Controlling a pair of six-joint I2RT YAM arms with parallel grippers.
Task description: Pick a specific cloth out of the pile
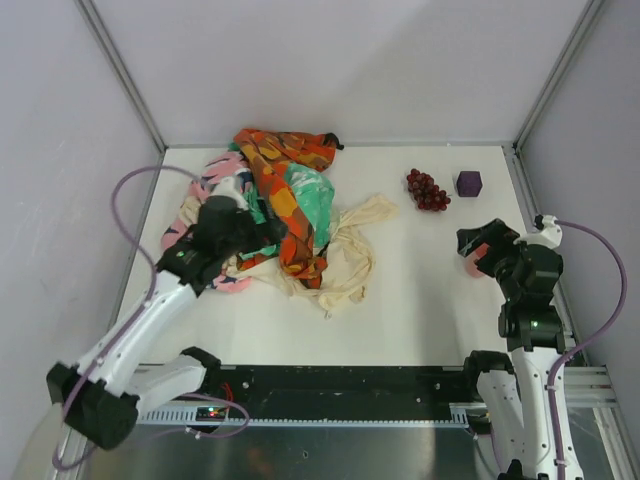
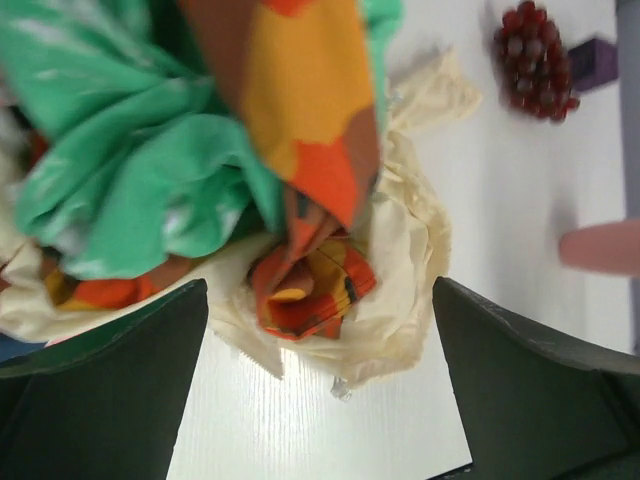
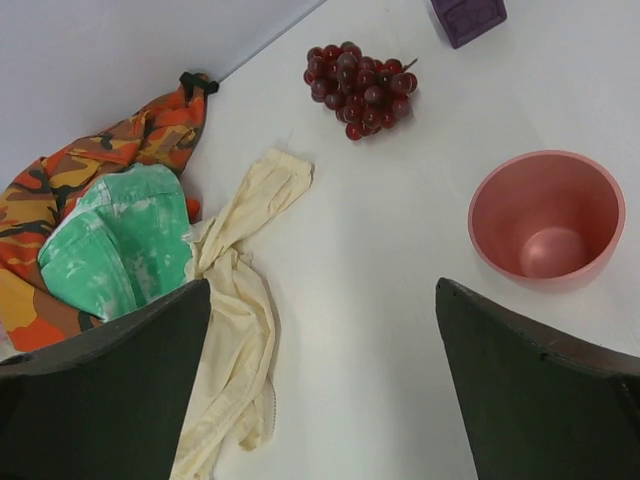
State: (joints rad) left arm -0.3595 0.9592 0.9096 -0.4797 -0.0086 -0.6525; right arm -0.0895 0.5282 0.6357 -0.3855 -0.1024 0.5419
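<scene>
Overhead, the white table [image 1: 430, 300] carries the pile [image 1: 290, 210] at its far left, where the left gripper [image 1: 265, 235] hangs with fingers spread wide over patterned orange, teal and cream folds. The plain orange-red cloth I cannot pick out among them. The right gripper [image 3: 320, 290] gapes wide above bare table near a pink cup [image 3: 545, 215], grapes [image 1: 427, 189] and a purple cube [image 1: 468, 183].

Left arm [image 1: 150, 320] stretched forward and right, left tool [image 1: 262, 236] angled down with jaws spread wide. Right arm [image 1: 528, 325] folded upright near its base, right tool [image 1: 478, 250] jaws also wide apart.
</scene>
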